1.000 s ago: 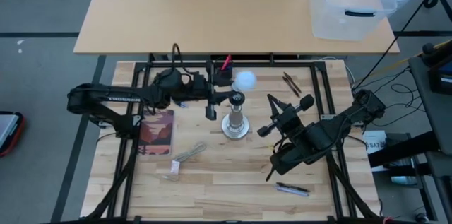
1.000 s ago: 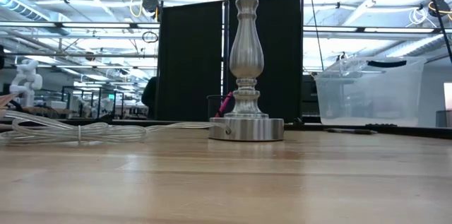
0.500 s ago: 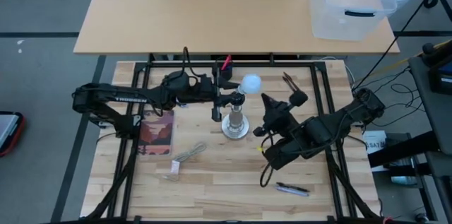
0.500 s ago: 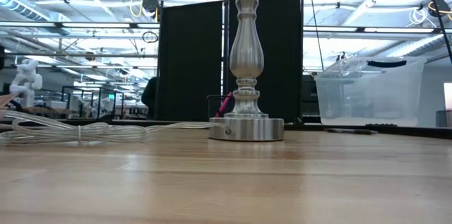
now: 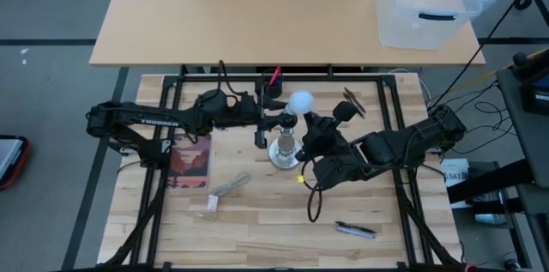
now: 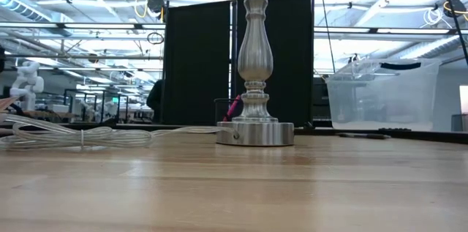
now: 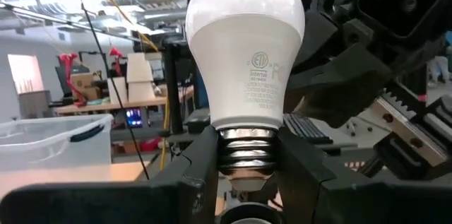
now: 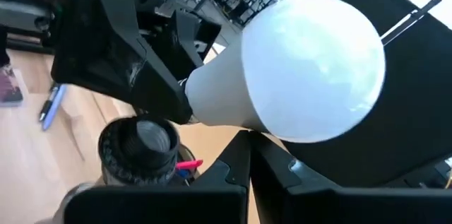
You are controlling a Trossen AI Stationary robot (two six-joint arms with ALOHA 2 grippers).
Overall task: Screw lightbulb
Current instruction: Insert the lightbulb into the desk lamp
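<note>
- The bulb point(image 5: 299, 100) is held above the stand point(image 5: 286, 150), at the far side of its socket point(image 8: 138, 148). In the left wrist view the bulb point(image 7: 245, 47) has its long axis upright, globe up and threaded base down; in the right wrist view it looks tilted, base toward the socket but not in it.
- Bulb: smooth frosted white globe tapering to a ribbed silvery screw base, with small grey print on the neck.
- The left gripper point(image 7: 244, 167) grasps the bulb, one dark finger point(image 7: 200, 171) on each side of the threads.
- Stand point(image 6: 255, 78): polished turned metal post on a round disc foot, upright on the pale wood table point(image 5: 257, 212).
- The right gripper point(image 5: 316, 130) has its fingers pressed together with nothing between them, tips just beside the globe.
- Since half a second ago the right gripper has moved in toward the bulb; the left arm has hardly shifted.
</note>
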